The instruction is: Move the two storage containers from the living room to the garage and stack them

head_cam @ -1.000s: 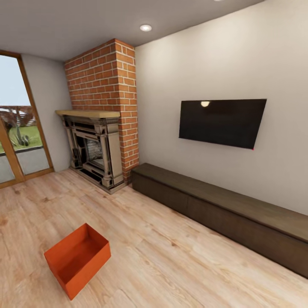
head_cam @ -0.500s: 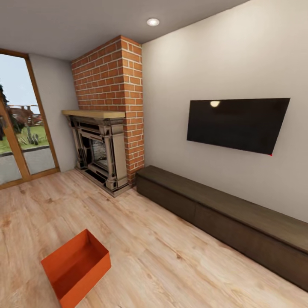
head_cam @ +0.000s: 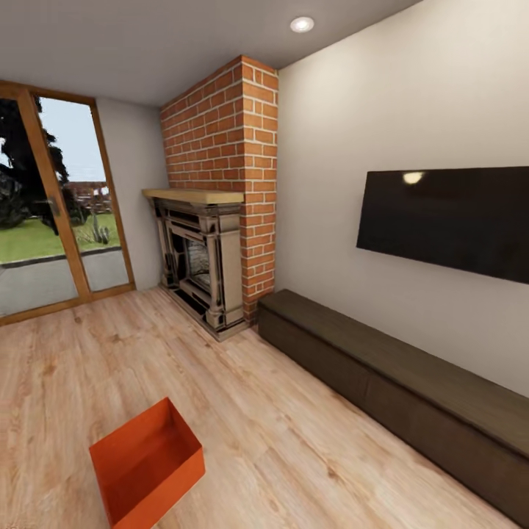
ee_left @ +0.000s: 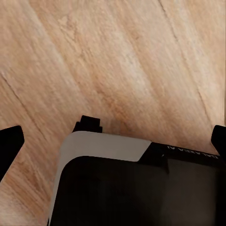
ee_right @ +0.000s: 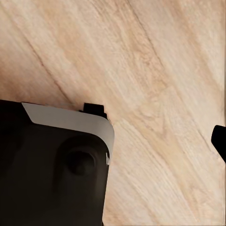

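One orange-red lidless storage container [head_cam: 147,463] sits on the light wood-plank floor [head_cam: 294,441] of the living room, low and left in the head view, with nothing inside. In the left wrist view my left gripper [ee_left: 113,146] is open, its black fingertips [ee_left: 9,146] far apart, over wood planks and the robot's dark body. In the right wrist view one black fingertip [ee_right: 220,141] of my right gripper [ee_right: 113,143] shows at the picture's edge, spread wide, above bare planks. Neither gripper holds anything. The garage is out of view.
A red-brick fireplace [head_cam: 202,257] stands at the far wall. A long low dark cabinet [head_cam: 397,375] runs along the right wall under a wall-mounted TV [head_cam: 448,220]. Wood-framed glass doors [head_cam: 51,220] are at the left.
The whole head picture has shifted right, so the camera has turned left. More of the glass doors shows now. The container has not moved on the floor.
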### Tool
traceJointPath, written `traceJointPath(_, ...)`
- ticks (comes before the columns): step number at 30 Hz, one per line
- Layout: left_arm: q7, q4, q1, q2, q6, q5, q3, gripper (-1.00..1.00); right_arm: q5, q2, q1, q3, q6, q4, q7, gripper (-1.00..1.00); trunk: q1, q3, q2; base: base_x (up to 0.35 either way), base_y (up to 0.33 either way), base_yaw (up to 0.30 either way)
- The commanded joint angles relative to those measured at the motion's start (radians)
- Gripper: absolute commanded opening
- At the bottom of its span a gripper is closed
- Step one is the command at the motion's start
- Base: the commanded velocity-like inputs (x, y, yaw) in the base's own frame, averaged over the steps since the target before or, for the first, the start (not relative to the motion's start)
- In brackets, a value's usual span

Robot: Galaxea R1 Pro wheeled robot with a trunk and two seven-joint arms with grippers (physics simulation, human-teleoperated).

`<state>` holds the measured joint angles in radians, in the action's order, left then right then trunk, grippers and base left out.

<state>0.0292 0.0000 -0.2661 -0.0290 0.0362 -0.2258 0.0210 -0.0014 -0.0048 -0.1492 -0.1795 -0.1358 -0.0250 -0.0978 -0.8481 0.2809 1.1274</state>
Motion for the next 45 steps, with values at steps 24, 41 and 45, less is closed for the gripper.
traceJointPath(24, 0.003, 0.000, -0.001, -0.002, -0.003, -0.007, 0.002, 1.00, 0.000, 0.000, -0.001, -0.006, -0.004, -0.003, -0.003, 1.00, -0.001, 0.001, 0.001, 0.308, -0.087, 0.268)
traceJointPath(41, 0.004, 0.000, -0.001, -0.005, -0.004, -0.007, 0.002, 1.00, 0.000, 0.000, -0.001, -0.006, -0.002, -0.003, -0.003, 1.00, -0.001, 0.001, 0.001, 0.018, -0.004, 0.268)
traceJointPath(45, 0.004, 0.000, -0.001, -0.002, -0.004, -0.007, 0.002, 1.00, 0.000, 0.000, -0.001, -0.006, -0.002, -0.003, -0.003, 1.00, -0.001, 0.001, 0.001, 0.000, 0.000, 0.224)
